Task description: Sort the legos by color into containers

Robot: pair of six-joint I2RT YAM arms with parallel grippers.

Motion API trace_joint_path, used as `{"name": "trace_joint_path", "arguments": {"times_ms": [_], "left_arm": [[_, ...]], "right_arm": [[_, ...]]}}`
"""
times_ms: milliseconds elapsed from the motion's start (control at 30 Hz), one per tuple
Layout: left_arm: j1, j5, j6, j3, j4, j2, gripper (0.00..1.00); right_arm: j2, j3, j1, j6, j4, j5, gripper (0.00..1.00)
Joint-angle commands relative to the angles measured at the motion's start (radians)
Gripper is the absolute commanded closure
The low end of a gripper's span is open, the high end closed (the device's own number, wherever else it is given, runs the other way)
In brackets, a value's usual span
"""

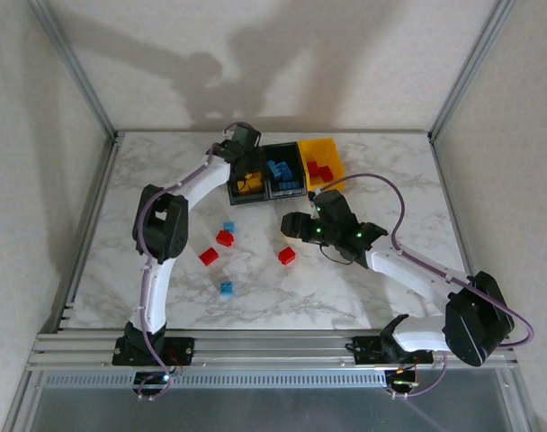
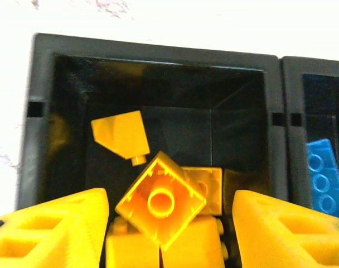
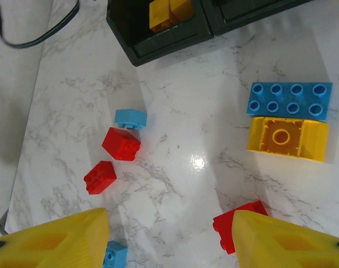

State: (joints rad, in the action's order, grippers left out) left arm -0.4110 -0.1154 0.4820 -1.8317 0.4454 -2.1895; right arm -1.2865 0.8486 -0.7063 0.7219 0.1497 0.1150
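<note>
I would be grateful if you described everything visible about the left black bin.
The left black bin is an open-top rectangular box of glossy black plastic, upright on the marble table at the left end of the row, its right wall joined to the middle black bin. Small slots mark its rim. Inside lie several yellow bricks, one tilted with its hollow underside up. The left gripper hangs open above it.
</note>
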Motion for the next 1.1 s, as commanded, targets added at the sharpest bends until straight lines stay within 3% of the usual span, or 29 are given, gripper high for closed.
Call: {"name": "trace_joint_path", "arguments": {"times_ms": [0,300,633,1067], "left_arm": [[-0.011,0.003,0.009,0.078,-0.010,0.150,0.40],[-0.054,0.000,0.019,0.376,-0.046,0.443,0.40],[-0.157,0.005,0.125,0.785,-0.121,0.826,0.39],[-0.201,0.042,0.225,1.057,-0.132,1.103,0.36]], "right_arm": [[0.042,-0.006,0.007,0.009,0.031,-0.036,0.40],[0.117,0.012,0.007,0.004,0.136,-0.129,0.39],[0.081,0.045,0.052,-0.018,0.189,-0.199,0.39],[-0.036,0.096,0.028,-0.018,0.224,-0.210,0.37]]}}
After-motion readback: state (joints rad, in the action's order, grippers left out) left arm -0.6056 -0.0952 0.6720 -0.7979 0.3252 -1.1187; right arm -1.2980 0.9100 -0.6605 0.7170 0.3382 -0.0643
